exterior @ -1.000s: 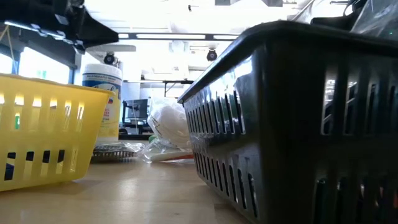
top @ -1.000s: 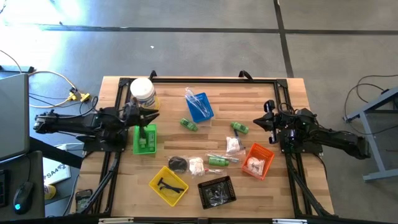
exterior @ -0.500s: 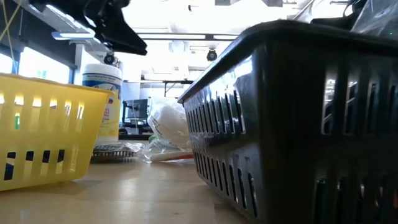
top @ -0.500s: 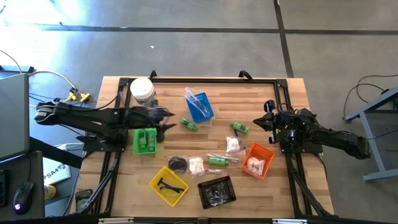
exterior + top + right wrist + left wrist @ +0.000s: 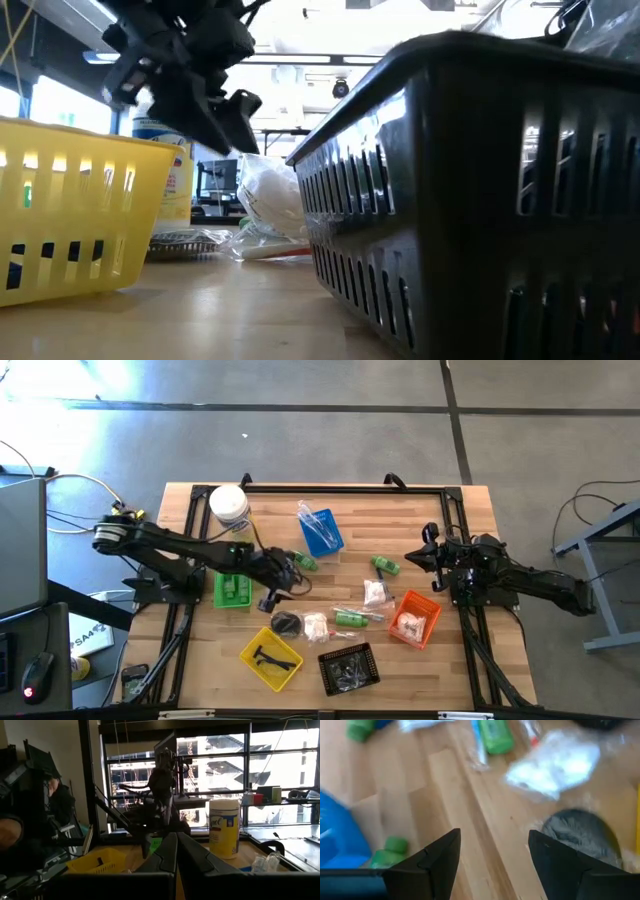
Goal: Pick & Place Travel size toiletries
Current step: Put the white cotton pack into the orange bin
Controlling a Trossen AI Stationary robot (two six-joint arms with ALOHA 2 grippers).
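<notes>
Overhead, the left hand (image 5: 272, 586) hangs above the middle-left of the wooden worktop (image 5: 350, 520), its fingers spread apart and grasping nothing; its wrist view shows bare plank between the two dark fingers (image 5: 439, 857). Just at 5 o'clock from it lies a dark rounded bundle (image 5: 285, 623), with a white crinkly sachet (image 5: 315, 626) touching that bundle's 3 o'clock side. At 1 o'clock from the hand sits a small green bottle (image 5: 304, 560), and beyond that a blue slotted tray (image 5: 322, 532). At 9 o'clock the green tray (image 5: 232, 586) lies partly under the arm, and the white tub (image 5: 229, 508) stands at 11 o'clock. Another green bottle (image 5: 349, 619) and a thin wrapped toothbrush (image 5: 362, 611) lie at 3 o'clock, then a clear-wrapped white sachet (image 5: 376, 592) and a third green bottle (image 5: 385, 566). Nearer the front edge, a yellow tray (image 5: 271, 657) holds a black T-shaped piece, and a black mesh tray (image 5: 349, 667) holds dark bits. An orange tray (image 5: 414, 618) holds white sachets. The right hand (image 5: 413, 559) waits at the worktop's right edge, fingers pressed together.
</notes>
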